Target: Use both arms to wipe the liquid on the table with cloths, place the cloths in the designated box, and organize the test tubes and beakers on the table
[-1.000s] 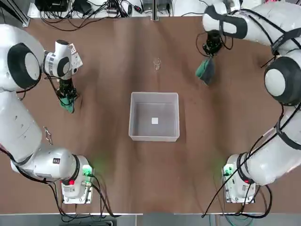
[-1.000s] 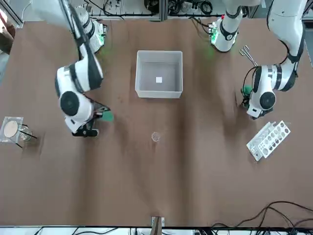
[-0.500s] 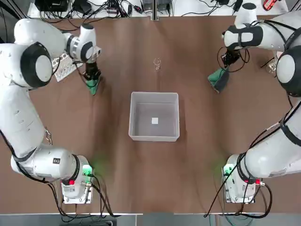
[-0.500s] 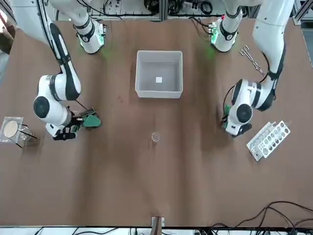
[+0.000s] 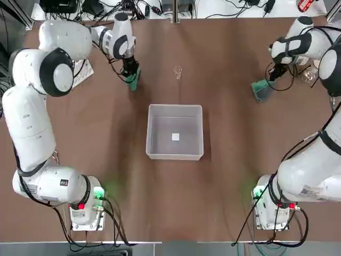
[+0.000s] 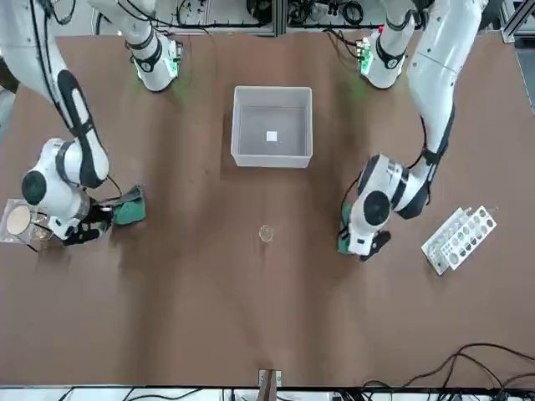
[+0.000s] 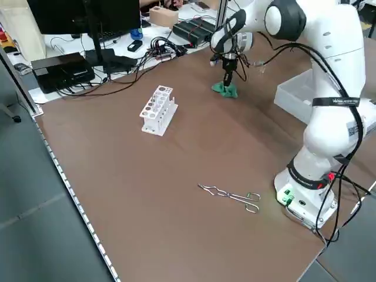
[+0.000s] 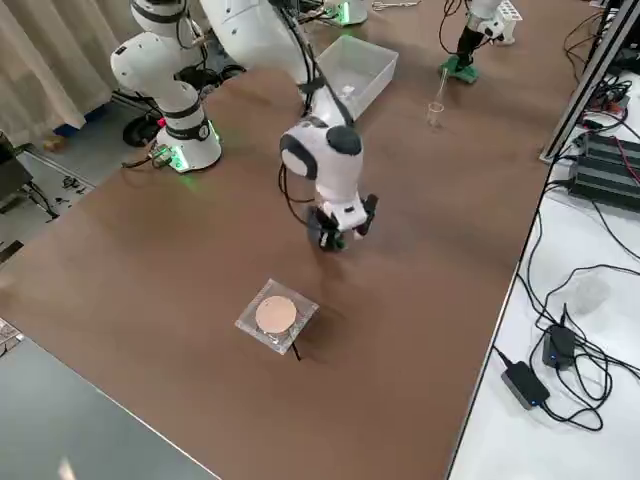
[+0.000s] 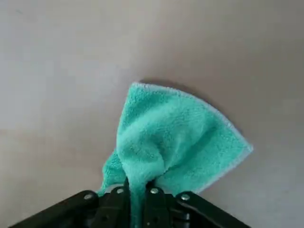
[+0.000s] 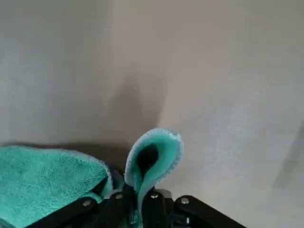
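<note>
My left gripper (image 5: 131, 73) is shut on a green cloth (image 5: 134, 80) that it presses on the table (image 5: 106, 160) at the far left of centre; the left wrist view shows the cloth (image 9: 175, 137) fanned out from the closed fingers. My right gripper (image 5: 273, 77) is shut on the other green cloth (image 5: 261, 89) at the far right, the cloth (image 10: 47, 185) folded up between its fingers. The grey box (image 5: 175, 156) stands at the table's middle. A small clear test tube (image 5: 178, 72) stands beyond it. The beaker (image 6: 21, 221) sits just outside the right gripper.
A white holed rack (image 6: 460, 238) lies at the far left of the table, beside the left arm. Metal tongs (image 7: 232, 195) lie near the left arm's base. Cables and equipment line the far edge.
The left gripper has dragged its cloth away from the robot and toward the middle. The right gripper has dragged its cloth outward to the right, toward the beaker.
</note>
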Controlling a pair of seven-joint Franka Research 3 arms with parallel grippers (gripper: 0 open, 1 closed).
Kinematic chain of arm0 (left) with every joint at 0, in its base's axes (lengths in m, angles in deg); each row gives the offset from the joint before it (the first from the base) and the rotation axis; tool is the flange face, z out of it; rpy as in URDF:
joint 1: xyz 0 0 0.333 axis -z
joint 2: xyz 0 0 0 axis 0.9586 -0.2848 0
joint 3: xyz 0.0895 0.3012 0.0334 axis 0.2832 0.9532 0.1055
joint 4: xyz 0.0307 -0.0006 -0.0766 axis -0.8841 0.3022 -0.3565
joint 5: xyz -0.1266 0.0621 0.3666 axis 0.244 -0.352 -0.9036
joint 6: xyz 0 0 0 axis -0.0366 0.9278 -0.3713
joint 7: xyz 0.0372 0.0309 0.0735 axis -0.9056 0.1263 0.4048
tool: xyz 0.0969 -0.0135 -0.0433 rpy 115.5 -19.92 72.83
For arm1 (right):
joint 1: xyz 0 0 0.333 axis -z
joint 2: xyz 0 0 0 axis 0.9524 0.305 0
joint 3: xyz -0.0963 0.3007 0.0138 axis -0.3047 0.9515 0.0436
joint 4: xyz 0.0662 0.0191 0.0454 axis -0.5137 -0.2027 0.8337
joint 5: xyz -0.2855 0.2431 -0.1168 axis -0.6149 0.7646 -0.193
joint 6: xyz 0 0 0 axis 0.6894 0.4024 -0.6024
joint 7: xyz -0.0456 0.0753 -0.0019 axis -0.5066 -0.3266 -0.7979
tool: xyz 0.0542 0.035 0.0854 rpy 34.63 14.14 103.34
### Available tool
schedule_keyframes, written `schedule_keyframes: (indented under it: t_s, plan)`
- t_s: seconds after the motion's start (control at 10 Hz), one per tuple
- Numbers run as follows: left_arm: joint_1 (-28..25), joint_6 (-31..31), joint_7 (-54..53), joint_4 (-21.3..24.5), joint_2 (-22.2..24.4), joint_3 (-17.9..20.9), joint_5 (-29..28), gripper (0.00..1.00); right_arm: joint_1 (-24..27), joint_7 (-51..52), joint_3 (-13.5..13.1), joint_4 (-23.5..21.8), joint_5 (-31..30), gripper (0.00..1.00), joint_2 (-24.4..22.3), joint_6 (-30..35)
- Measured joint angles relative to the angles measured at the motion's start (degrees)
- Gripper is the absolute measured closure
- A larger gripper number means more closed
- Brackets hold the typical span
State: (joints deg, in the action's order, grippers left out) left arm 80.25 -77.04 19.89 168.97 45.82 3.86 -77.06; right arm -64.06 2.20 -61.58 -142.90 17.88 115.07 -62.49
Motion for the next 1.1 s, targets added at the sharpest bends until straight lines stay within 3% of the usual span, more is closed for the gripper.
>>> schedule_keyframes:
  t_s: [0.2, 0.5, 0.8, 1.1]
  plan:
    - [-0.7, 7.1, 0.3, -1.9, 3.5, -3.0, 1.6, 0.91, -0.1, 0.5, 1.0, 0.1, 0.0, 0.89, 0.3, 1.1]
    - [-0.9, 18.4, 1.7, -1.5, 13.1, -11.5, 6.2, 0.91, -0.3, 0.4, 4.3, -2.4, 3.8, 0.89, -0.4, 4.7]
    - [-0.6, 20.4, 8.3, 4.1, 15.5, -22.4, 6.6, 0.91, -0.4, 0.4, 8.0, -3.1, 10.1, 0.89, -0.8, 15.1]
    - [-1.3, 20.5, 12.7, 11.9, 17.1, -32.6, 6.7, 0.91, -1.6, 0.4, 9.1, -3.7, 14.8, 0.89, -1.0, 21.4]
